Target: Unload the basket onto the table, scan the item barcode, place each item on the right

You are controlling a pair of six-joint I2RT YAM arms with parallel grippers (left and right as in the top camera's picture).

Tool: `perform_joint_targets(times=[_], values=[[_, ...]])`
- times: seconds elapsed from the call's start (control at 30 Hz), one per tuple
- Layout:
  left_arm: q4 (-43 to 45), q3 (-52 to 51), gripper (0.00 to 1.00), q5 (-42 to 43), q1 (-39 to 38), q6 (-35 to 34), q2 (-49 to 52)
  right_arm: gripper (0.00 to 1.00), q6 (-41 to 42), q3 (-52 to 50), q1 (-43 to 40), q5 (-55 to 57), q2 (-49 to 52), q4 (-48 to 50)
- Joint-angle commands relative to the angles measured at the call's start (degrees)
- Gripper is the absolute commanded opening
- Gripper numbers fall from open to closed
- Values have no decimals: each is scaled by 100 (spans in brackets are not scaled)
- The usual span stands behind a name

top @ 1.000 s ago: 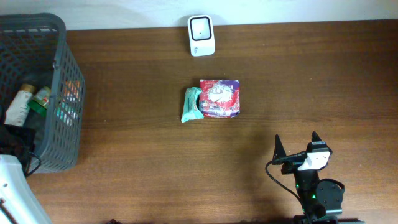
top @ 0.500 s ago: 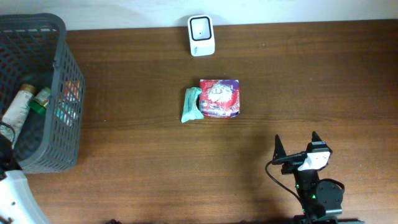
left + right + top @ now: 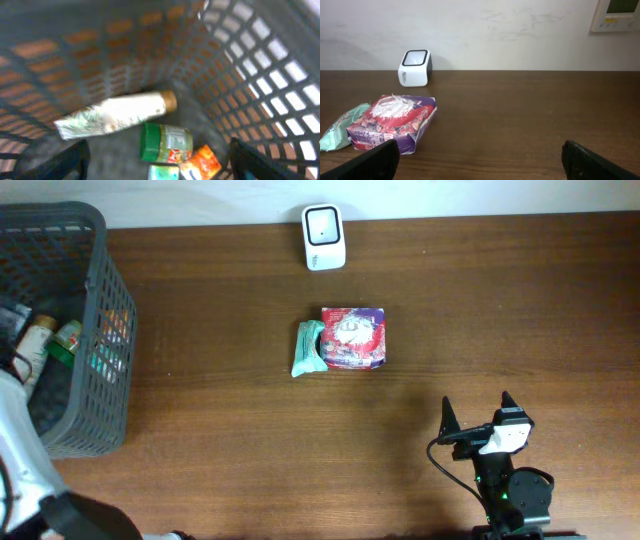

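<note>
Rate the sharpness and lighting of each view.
Left wrist: soft and blurred, dim inside the basket, the white bottle smeared. Right wrist: sharp, evenly lit, the red packet crisp. Overhead: clear, even light, the scanner well defined.

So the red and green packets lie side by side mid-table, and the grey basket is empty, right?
Not empty: the left wrist view shows a white bottle, a green jar and an orange packet inside the grey basket. The red packet and green packet do lie side by side mid-table.
</note>
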Motion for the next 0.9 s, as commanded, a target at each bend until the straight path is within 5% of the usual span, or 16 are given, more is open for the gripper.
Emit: perform_joint_targets(times=[0.0, 0.23, 0.47, 0.87], values=[[-7, 22, 86, 758, 26, 160, 334, 98, 59, -42, 20, 50, -33, -22], [-251, 22, 94, 1244, 26, 162, 772, 98, 59, -42, 22, 50, -33, -22], [-658, 22, 78, 1246, 22, 160, 1318, 99, 59, -42, 20, 50, -33, -22], [-955, 22, 82, 2232, -33, 155, 2356, 98, 59, -42, 20, 50, -33, -22]])
